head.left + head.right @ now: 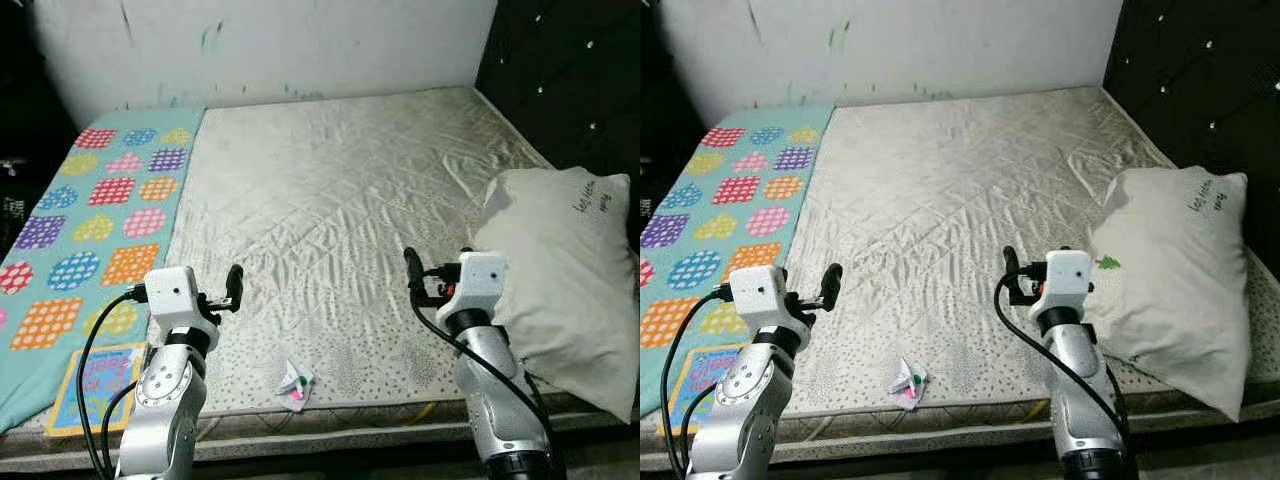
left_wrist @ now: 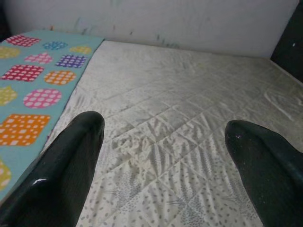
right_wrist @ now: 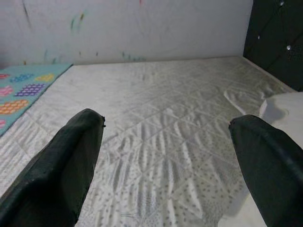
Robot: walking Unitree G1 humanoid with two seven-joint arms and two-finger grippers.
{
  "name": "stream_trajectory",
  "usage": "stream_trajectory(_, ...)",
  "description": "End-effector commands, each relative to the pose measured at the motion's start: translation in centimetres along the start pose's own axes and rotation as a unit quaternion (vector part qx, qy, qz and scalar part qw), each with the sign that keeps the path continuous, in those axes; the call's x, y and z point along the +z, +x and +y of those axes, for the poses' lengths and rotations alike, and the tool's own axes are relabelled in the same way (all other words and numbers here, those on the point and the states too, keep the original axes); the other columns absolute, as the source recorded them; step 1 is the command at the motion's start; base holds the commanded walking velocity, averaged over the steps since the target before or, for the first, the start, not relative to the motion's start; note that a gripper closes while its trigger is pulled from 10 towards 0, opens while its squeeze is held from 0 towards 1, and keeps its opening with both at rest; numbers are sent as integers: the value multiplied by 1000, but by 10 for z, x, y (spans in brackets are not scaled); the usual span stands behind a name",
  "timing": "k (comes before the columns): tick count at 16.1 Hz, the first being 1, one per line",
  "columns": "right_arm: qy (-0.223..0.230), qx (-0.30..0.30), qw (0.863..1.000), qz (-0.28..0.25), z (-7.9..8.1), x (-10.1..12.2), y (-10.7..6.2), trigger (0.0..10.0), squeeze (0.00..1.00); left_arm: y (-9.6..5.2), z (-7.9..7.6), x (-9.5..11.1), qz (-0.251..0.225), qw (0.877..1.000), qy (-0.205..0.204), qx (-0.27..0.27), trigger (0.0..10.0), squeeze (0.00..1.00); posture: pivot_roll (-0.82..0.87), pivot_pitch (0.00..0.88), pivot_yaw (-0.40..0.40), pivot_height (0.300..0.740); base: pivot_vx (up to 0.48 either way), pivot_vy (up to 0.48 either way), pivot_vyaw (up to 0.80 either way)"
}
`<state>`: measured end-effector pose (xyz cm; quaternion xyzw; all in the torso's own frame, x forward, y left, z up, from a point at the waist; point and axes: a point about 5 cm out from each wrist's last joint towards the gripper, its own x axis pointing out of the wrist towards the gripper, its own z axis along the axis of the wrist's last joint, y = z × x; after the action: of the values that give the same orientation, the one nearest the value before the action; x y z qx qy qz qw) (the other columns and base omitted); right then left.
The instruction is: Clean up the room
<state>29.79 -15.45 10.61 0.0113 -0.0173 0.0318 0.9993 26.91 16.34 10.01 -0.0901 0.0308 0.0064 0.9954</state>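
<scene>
A small crumpled wrapper (image 1: 294,384), white with pink and green, lies near the front edge of the bare quilted mattress (image 1: 340,190). My left gripper (image 1: 235,286) hovers above the mattress just left of the wrapper and a little farther back, open with nothing between its fingers (image 2: 61,165). My right gripper (image 1: 413,276) is raised over the mattress to the wrapper's right, also open and empty, fingers (image 3: 66,165) spread wide. A white pillow (image 1: 560,280) lies at the bed's right side, close beside the right arm.
A teal blanket with coloured dotted patches (image 1: 90,220) covers the bed's left strip. A colourful flat book or board (image 1: 95,385) rests on its near corner. A white wall (image 1: 260,40) stands behind the bed and a dark tufted headboard (image 1: 570,70) on the right.
</scene>
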Motion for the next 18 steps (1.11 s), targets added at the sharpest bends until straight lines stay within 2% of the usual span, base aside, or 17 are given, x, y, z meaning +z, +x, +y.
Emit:
stream_trajectory(1,1,7,1000,-2,4,1,2,10000,0,1,4,0,1,1000,3,3,10000,0,-170,6,77,740,0,0,0)
stream_trajectory(3,1,12,1000,0,7,-1,3,10000,0,5,7,3,-3,1000,3,4,10000,0,-163,0,76,740,0,0,0)
stream_trajectory(6,2,20,1000,5,8,-4,3,10000,0,3,9,4,-6,1000,4,5,10000,0,-151,8,72,740,0,91,0)
stream_trajectory(13,-1,23,1000,19,7,-12,-1,10000,0,-3,10,-1,5,1000,7,7,10000,0,-142,21,72,740,0,456,0)
stream_trajectory(16,-3,26,999,22,7,-13,-1,10000,0,-2,11,0,2,1000,16,14,10000,0,-146,27,72,740,0,0,0)
stream_trajectory(18,-7,27,999,24,5,-13,-1,10000,0,-3,10,0,1,1000,2,12,10000,0,-144,35,69,740,0,0,0)
